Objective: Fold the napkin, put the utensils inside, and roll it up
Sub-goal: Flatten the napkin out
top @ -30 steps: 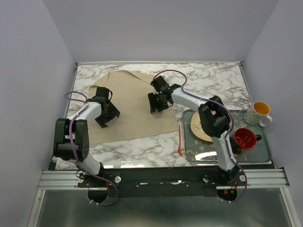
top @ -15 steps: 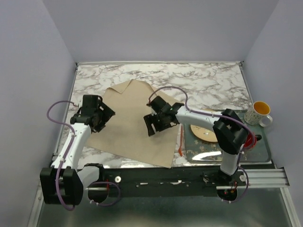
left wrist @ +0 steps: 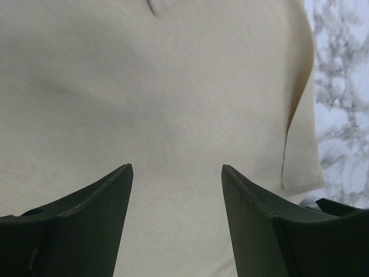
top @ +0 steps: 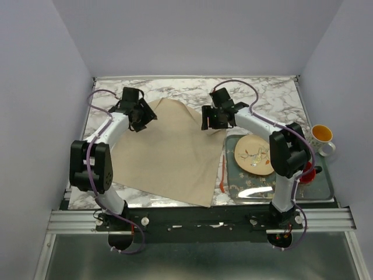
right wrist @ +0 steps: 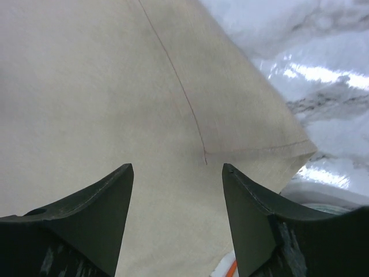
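The tan napkin [top: 166, 154] lies spread on the marble table, its near corner at the table's front edge. It fills the left wrist view [left wrist: 173, 86] and the right wrist view [right wrist: 104, 86]. My left gripper [top: 143, 119] is open and empty above the napkin's far left edge. My right gripper [top: 211, 119] is open and empty above its far right edge. An orange utensil [top: 222, 172] lies along the left rim of the tray, beside the napkin, and its orange tip shows in the right wrist view [right wrist: 232, 269].
A patterned tray [top: 250, 188] at the right holds a round tan plate [top: 254, 154] and a red cup [top: 309, 172]. A white mug with a yellow inside [top: 320, 139] stands at the tray's far right. Grey walls enclose the table.
Both arms have moved away from me toward the napkin's far edge, both going slightly right. The napkin lies flatter and more spread than a second ago.
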Motion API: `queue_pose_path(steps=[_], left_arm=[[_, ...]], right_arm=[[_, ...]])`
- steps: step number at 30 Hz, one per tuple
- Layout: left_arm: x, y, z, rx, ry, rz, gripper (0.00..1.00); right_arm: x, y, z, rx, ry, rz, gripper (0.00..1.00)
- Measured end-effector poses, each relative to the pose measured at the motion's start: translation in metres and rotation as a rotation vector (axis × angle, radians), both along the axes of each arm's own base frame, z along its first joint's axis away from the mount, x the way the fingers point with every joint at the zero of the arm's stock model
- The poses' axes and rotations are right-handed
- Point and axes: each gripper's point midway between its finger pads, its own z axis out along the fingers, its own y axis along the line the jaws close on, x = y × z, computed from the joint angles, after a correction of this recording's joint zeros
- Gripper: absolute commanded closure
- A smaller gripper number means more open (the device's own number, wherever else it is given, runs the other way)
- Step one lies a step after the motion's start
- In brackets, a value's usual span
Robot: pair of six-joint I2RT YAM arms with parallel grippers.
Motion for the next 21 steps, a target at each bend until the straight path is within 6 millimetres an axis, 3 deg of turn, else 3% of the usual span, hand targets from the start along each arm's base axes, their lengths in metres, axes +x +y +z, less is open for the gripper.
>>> queue_pose_path(steps=[5,7,15,21], left_arm=[[-0.021,-0.056,-0.035,0.016,0.086,-0.141,0.26],[-0.033,-0.069,-0.044,0.019,0.106,-0.177,0.26],[-0.066,-0.061,-0.086,0.059,0.203,-0.163,0.26],[-0.069,-0.063,-0.09,0.078,0.185,-0.159,0.26]], right_arm=[[-0.021,-0.007,-0.027,-0.036,0.064,0.006,0.27],[-0.026,-0.01,-0.033,-0.035,0.085,0.002,0.27],[-0.025,-0.013,-0.049,0.038,0.102,-0.066,0.38],[-0.005,-0.006,-0.041,0.159,0.084,-0.157,0.39]])
